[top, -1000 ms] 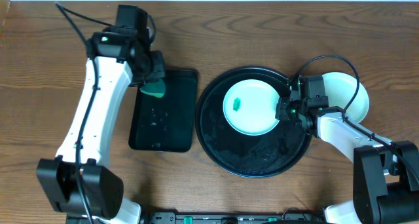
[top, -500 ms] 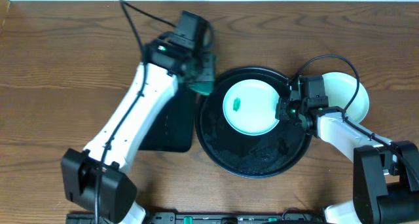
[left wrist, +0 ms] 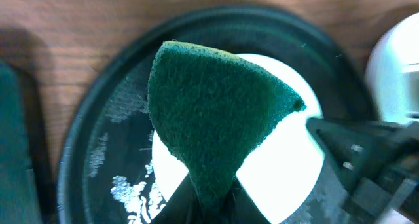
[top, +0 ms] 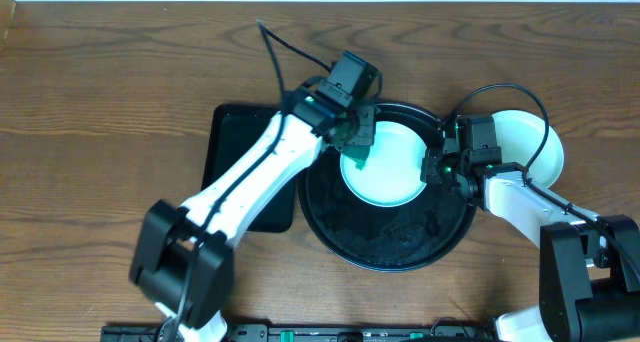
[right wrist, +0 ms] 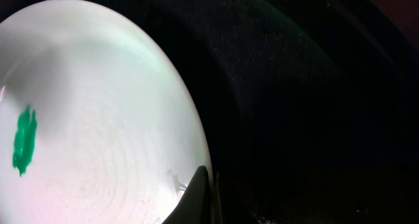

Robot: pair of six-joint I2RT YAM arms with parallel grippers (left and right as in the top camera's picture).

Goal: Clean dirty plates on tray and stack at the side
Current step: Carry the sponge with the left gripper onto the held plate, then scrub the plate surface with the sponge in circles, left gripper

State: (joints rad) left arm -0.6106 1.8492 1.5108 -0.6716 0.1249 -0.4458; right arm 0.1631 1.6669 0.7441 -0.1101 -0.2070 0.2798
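A pale mint-green plate (top: 390, 172) lies in the upper part of the round black tray (top: 390, 257). It bears a small green smear (right wrist: 25, 145). My left gripper (top: 352, 142) reaches in from the left, shut on a dark green sponge (left wrist: 216, 119), which hangs over the plate's (left wrist: 281, 178) left part; contact with the plate is unclear. My right gripper (right wrist: 206, 198) is shut on the plate's (right wrist: 98, 119) right rim and also shows from above (top: 433, 169). A white plate (top: 535, 147) lies on the table right of the tray, partly hidden behind the right arm.
A smaller rectangular black tray (top: 235, 152) sits left of the round one, partly under my left arm. Wet streaks (left wrist: 127, 185) mark the round tray's floor. My two arms come close together over the plate.
My left arm has swung right from the rectangular tray, carrying the sponge, to over the plate's left part. The right arm and the plate have not moved.
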